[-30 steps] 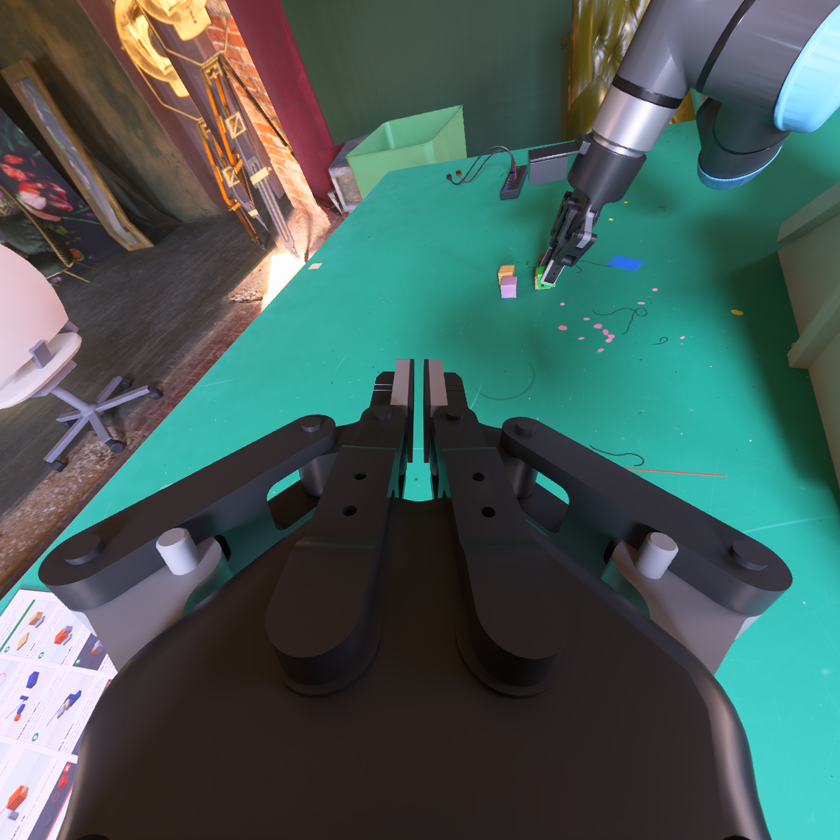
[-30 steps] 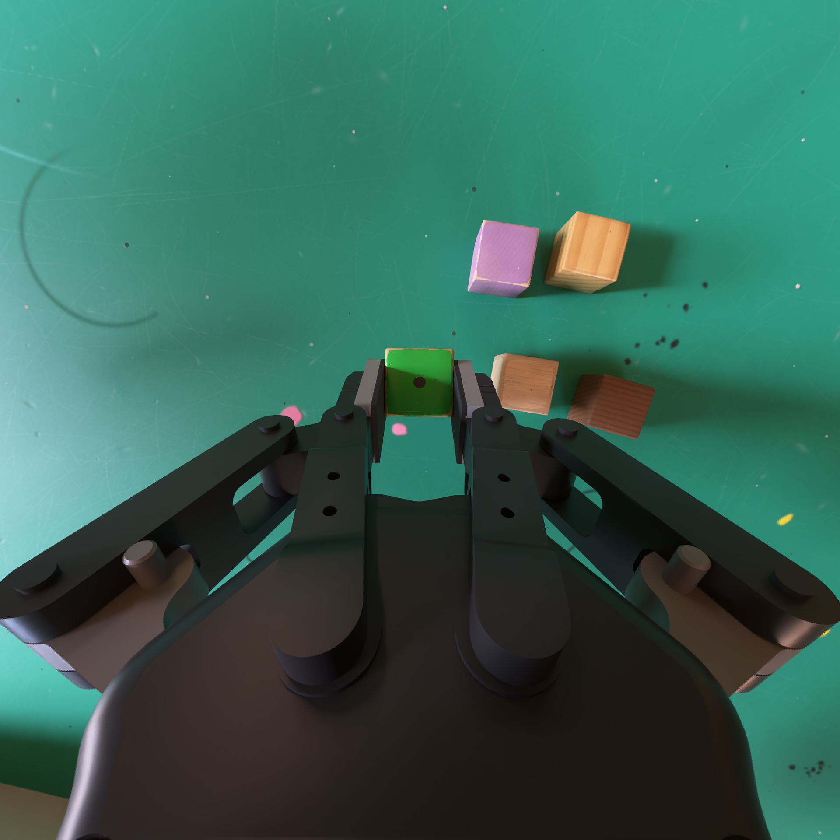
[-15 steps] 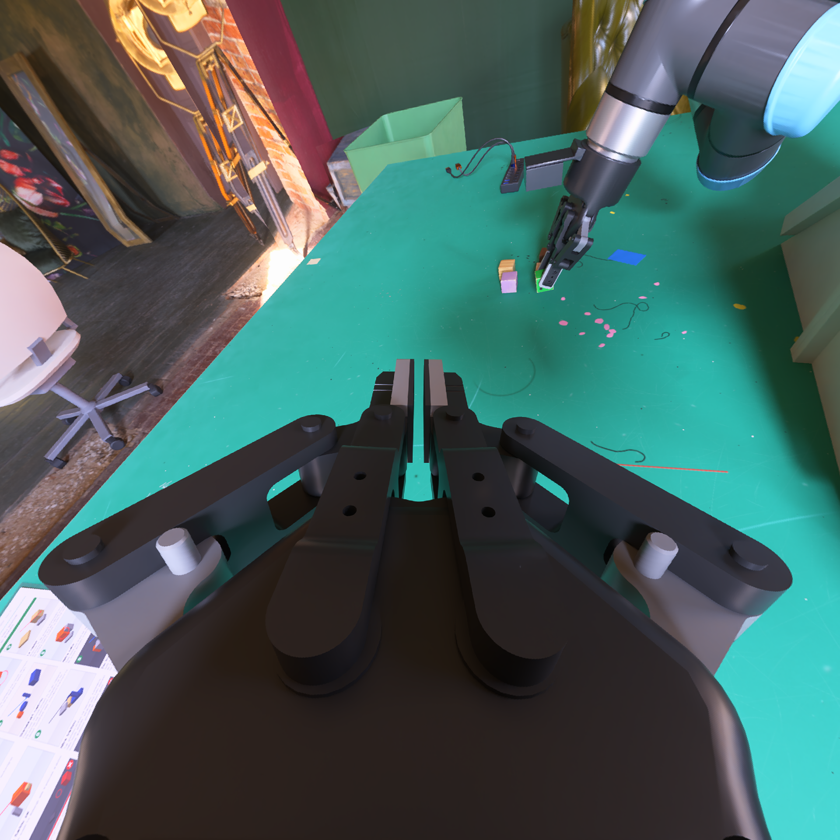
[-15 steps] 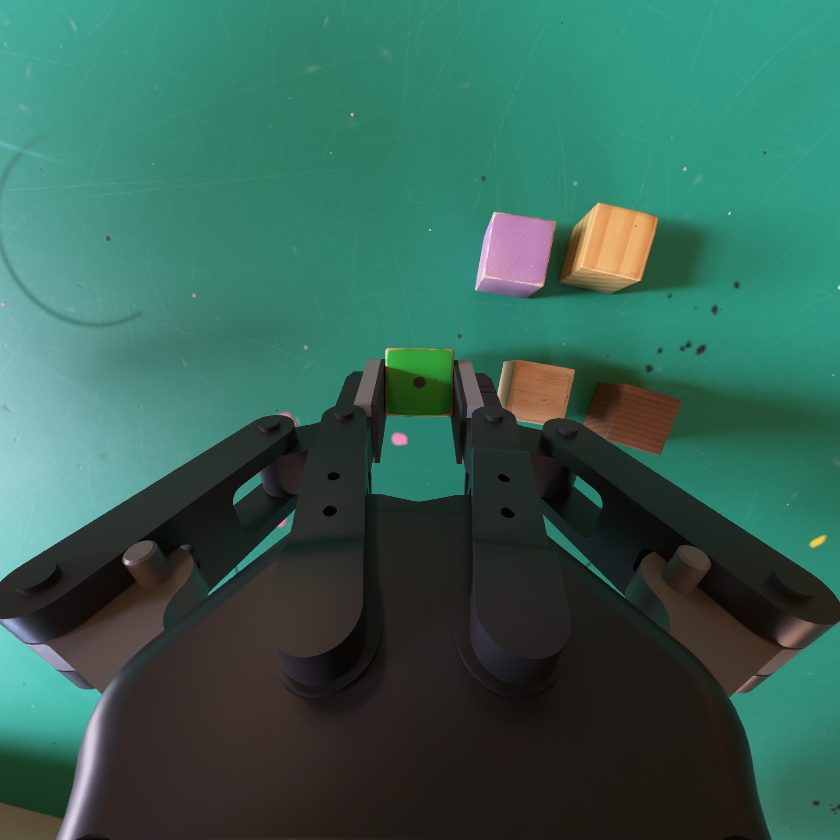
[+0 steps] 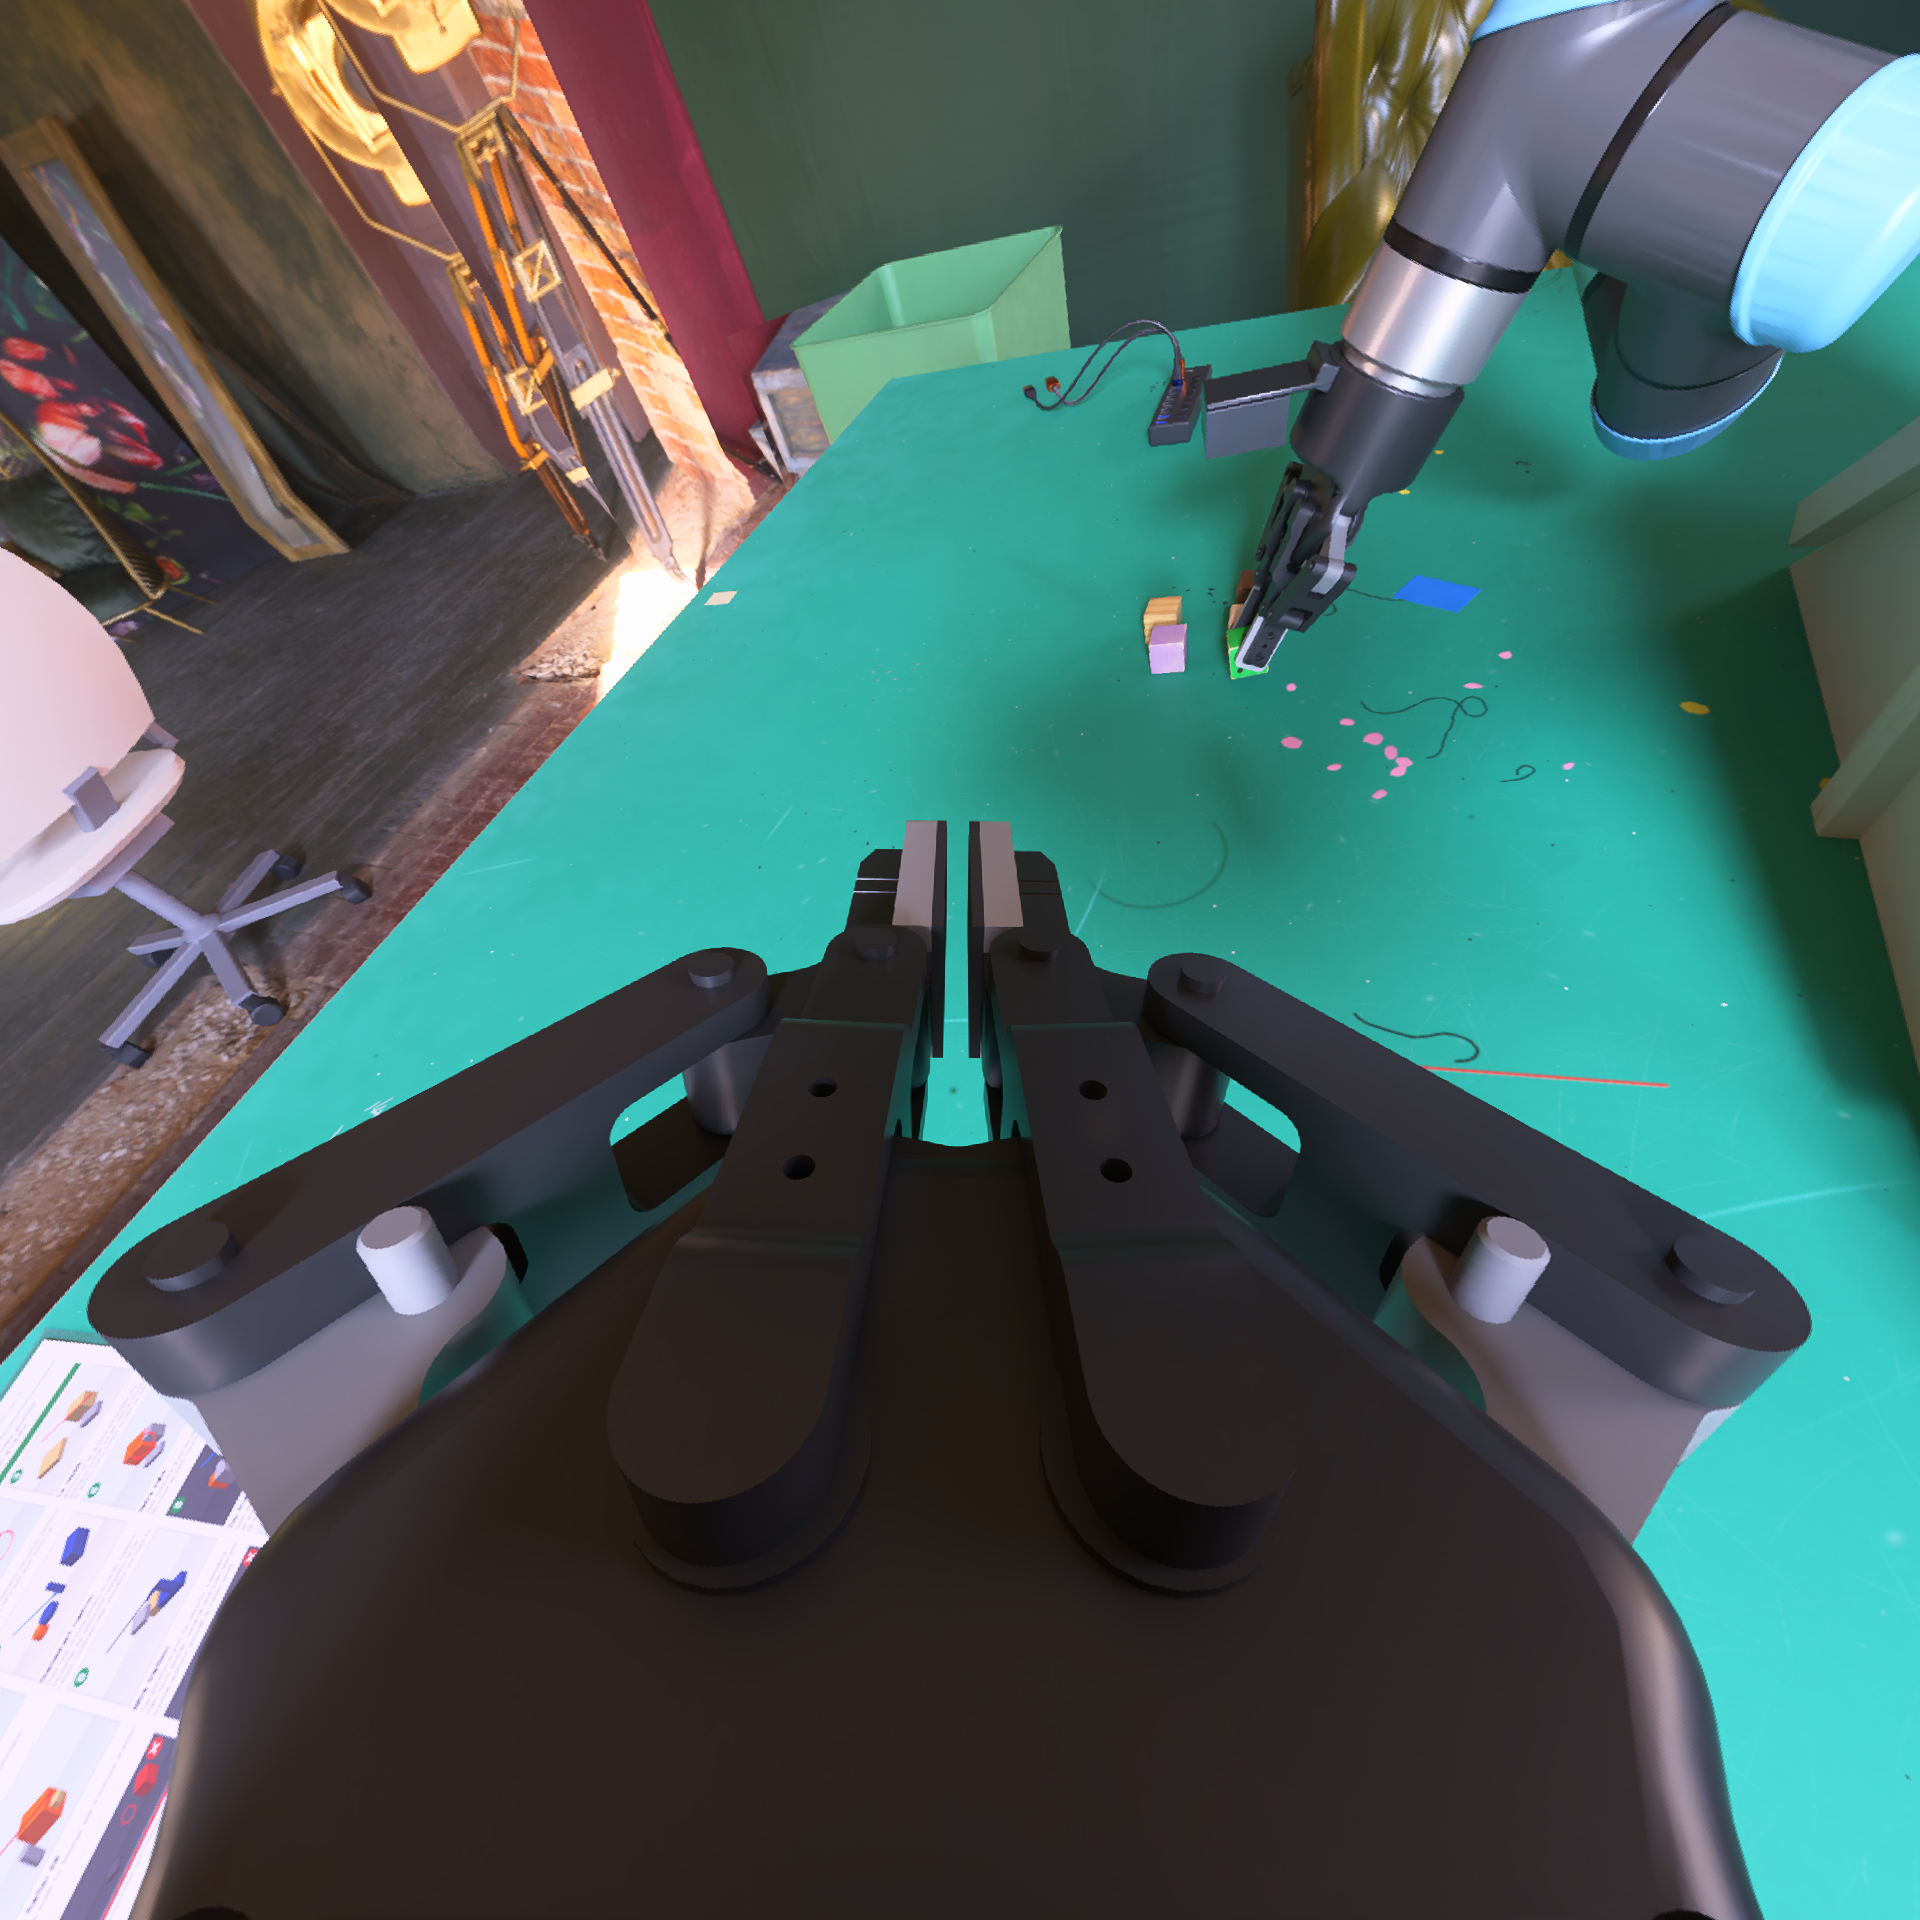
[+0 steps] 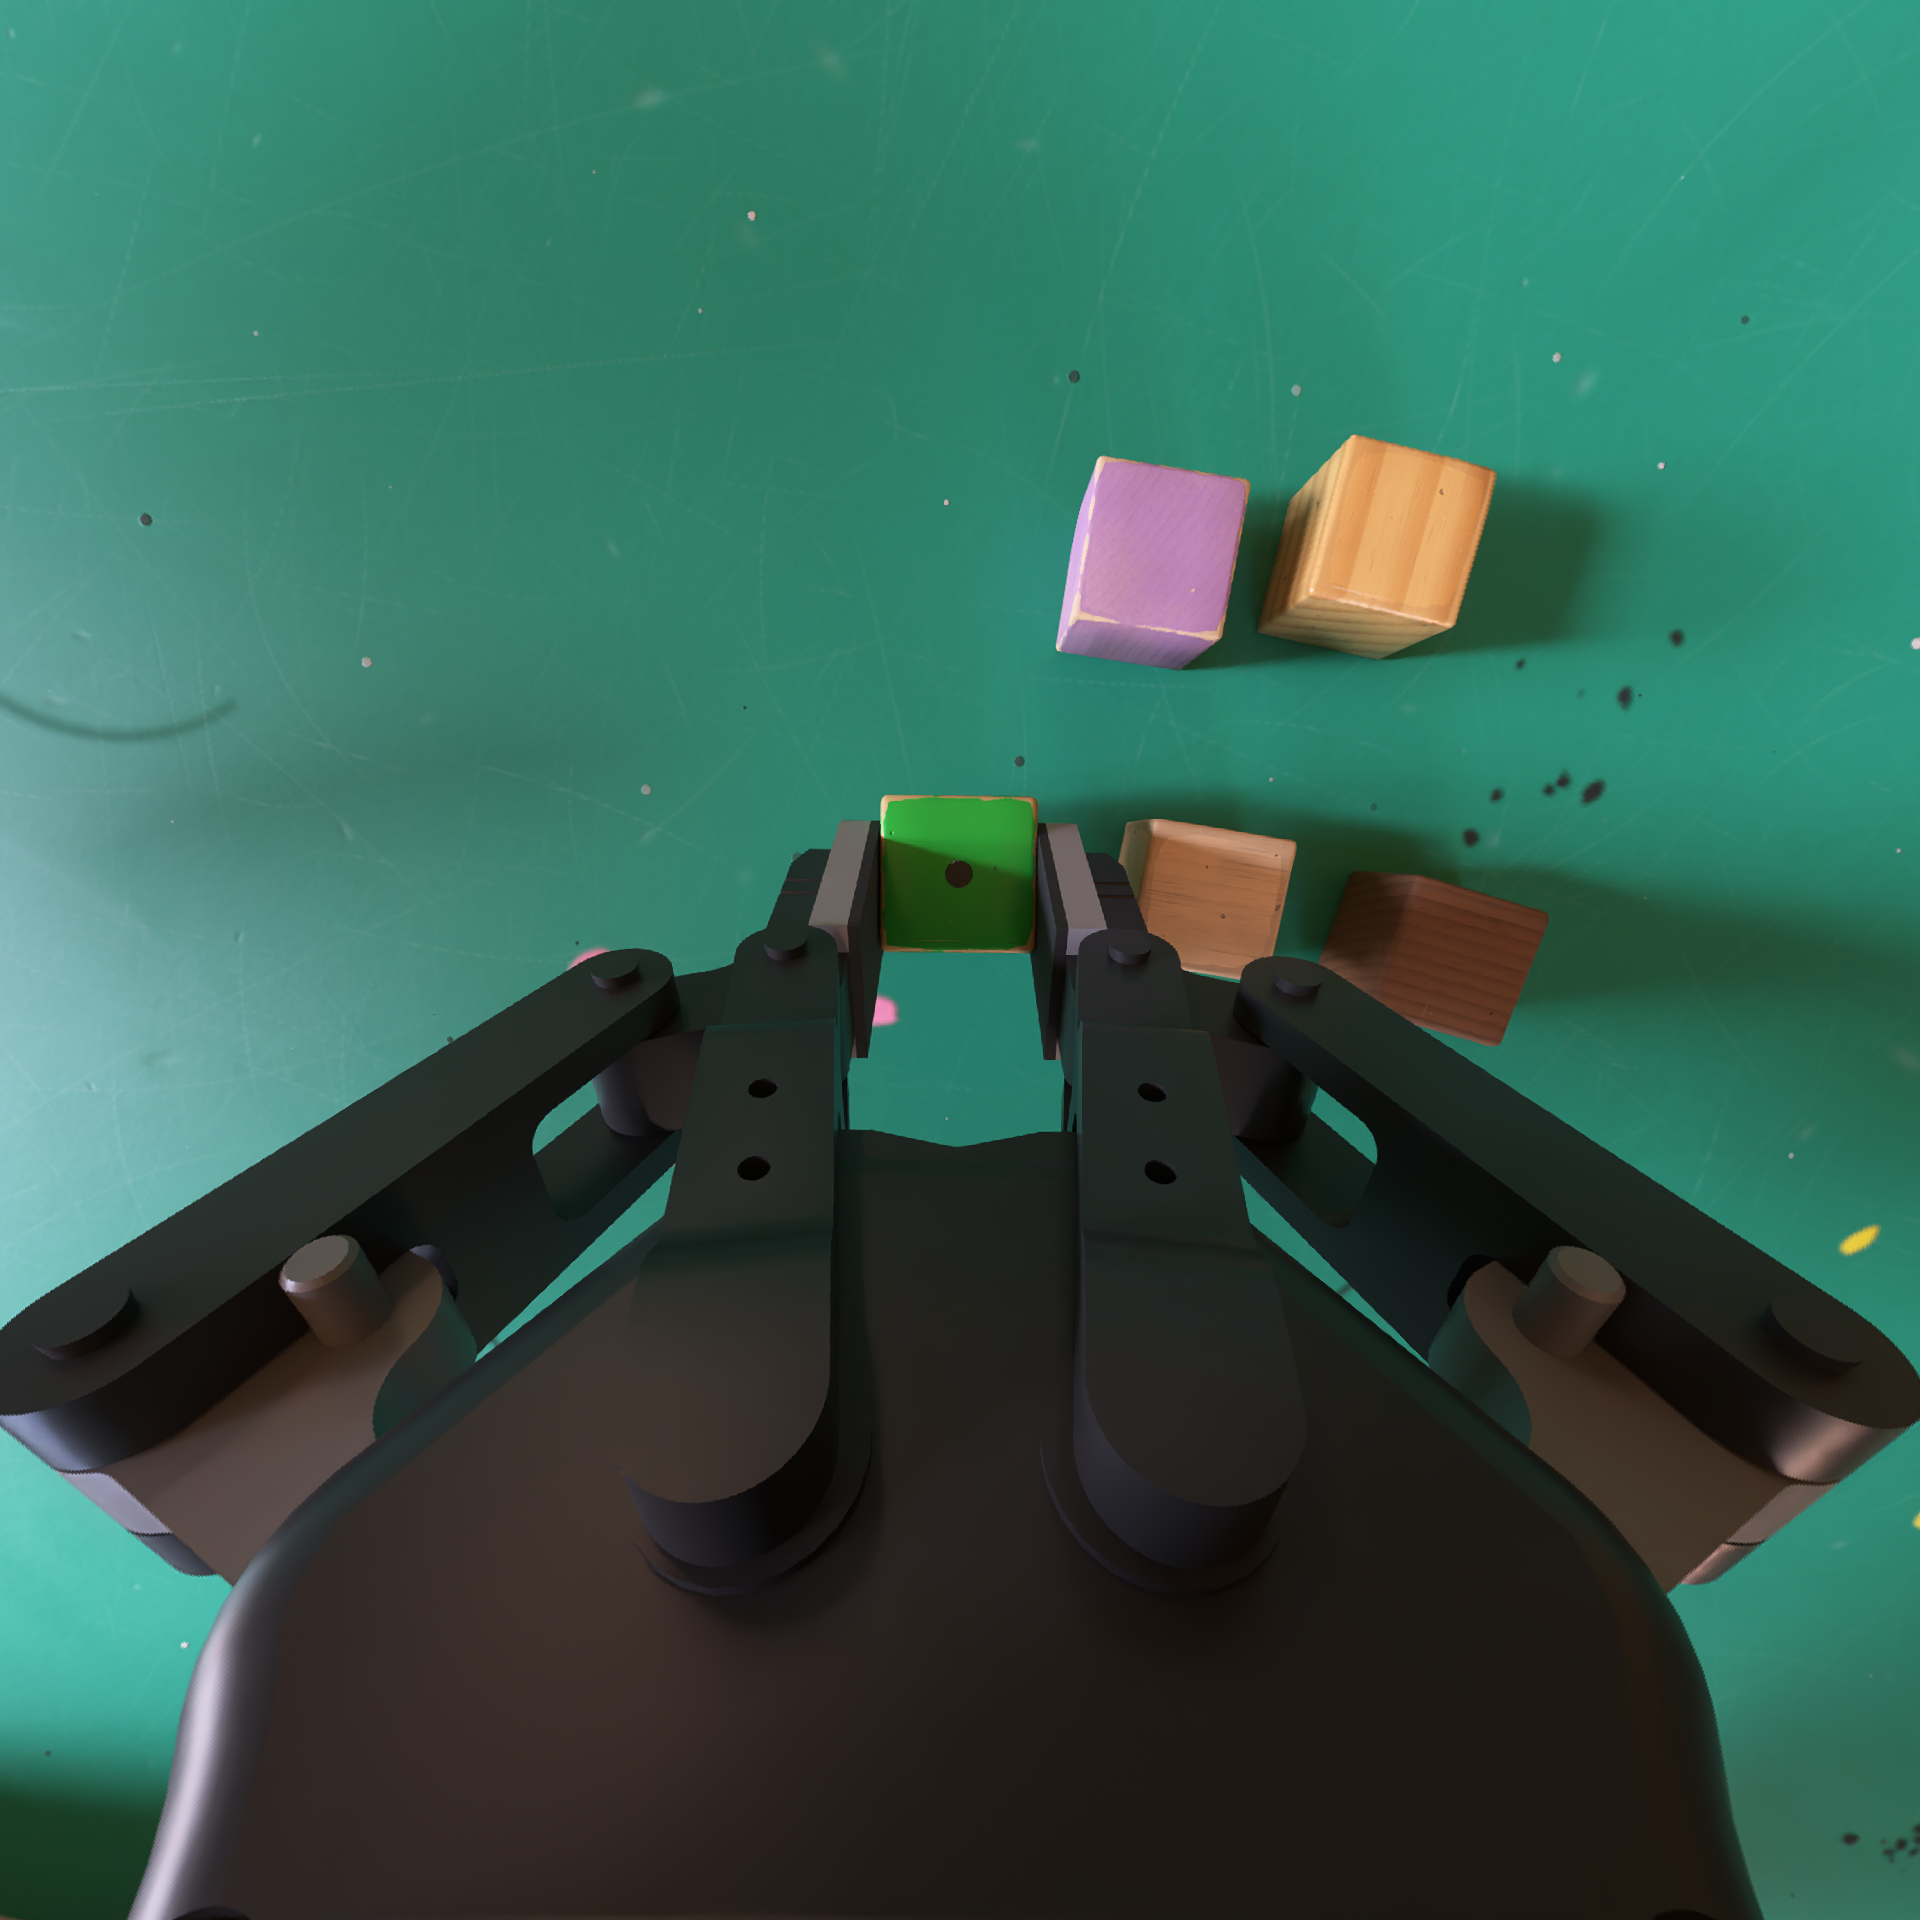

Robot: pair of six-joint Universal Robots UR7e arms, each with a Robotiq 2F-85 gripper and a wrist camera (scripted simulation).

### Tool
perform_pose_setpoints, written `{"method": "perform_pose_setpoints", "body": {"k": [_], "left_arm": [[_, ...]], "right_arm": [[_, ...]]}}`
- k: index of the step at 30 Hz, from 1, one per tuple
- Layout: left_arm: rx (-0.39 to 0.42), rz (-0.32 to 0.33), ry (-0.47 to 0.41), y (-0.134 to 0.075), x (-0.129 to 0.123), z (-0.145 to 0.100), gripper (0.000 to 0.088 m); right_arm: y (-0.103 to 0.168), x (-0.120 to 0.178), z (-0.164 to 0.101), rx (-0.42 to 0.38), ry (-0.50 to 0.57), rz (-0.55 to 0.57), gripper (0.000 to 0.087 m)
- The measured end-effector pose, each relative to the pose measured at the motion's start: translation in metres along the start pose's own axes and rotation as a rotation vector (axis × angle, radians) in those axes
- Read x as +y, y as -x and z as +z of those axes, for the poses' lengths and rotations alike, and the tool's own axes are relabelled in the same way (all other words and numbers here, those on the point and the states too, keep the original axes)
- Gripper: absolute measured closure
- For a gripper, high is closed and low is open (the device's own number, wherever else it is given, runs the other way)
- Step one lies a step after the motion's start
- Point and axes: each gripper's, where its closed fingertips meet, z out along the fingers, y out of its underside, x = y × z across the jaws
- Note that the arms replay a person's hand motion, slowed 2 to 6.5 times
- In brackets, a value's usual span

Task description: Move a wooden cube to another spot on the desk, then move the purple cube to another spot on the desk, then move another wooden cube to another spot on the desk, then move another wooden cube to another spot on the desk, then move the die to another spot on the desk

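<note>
My right gripper (image 6: 957, 891) is shut on the green die (image 6: 956, 868), held low over the green desk (image 6: 520, 416). Just right of it lie a tan wooden cube (image 6: 1210, 899) and a dark brown wooden cube (image 6: 1434, 951). Farther off sit the purple cube (image 6: 1153, 561) and a light orange wooden cube (image 6: 1377, 545), side by side. My left gripper (image 5: 957, 873) is shut and empty above the near desk. In its view the right gripper (image 5: 1262, 649) with the die (image 5: 1240, 665) stands far ahead, by the purple cube (image 5: 1167, 649).
A power strip with a cable (image 5: 1174, 400) and a green bin (image 5: 935, 301) are at the far end. A blue patch (image 5: 1436, 593) and pink spots (image 5: 1371, 743) mark the desk. A pale cabinet (image 5: 1870, 675) borders the right edge. A printed sheet (image 5: 83, 1558) lies front left.
My right gripper has lowered with the die toward the desk, so the cubes look larger. The left gripper has stayed shut and barely moved.
</note>
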Motion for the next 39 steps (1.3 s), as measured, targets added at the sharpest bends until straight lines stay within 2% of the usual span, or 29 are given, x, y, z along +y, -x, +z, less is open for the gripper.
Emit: {"method": "perform_pose_setpoints", "body": {"k": [8,9,12,25,39], "left_arm": [[0.000,-0.005,-0.001,0.001,0.000,0.000,0.0840],[0.000,-0.005,-0.001,0.001,0.000,0.000,0.0840],[0.000,-0.005,0.001,0.001,0.001,0.000,0.0840],[-0.004,-0.005,0.005,0.002,0.002,0.000,0.0839],[-0.011,-0.009,0.010,0.004,0.003,0.000,0.0838]], "right_arm": [[0.000,0.001,0.000,-0.007,-0.016,0.006,0.0621],[0.000,0.000,-0.001,-0.007,-0.022,0.007,0.0605],[0.000,-0.001,-0.004,-0.006,-0.040,0.007,0.0478],[-0.005,-0.014,-0.037,0.029,-0.178,-0.013,0.0493],[-0.045,-0.033,-0.099,0.214,-0.363,0.016,0.0570]]}}
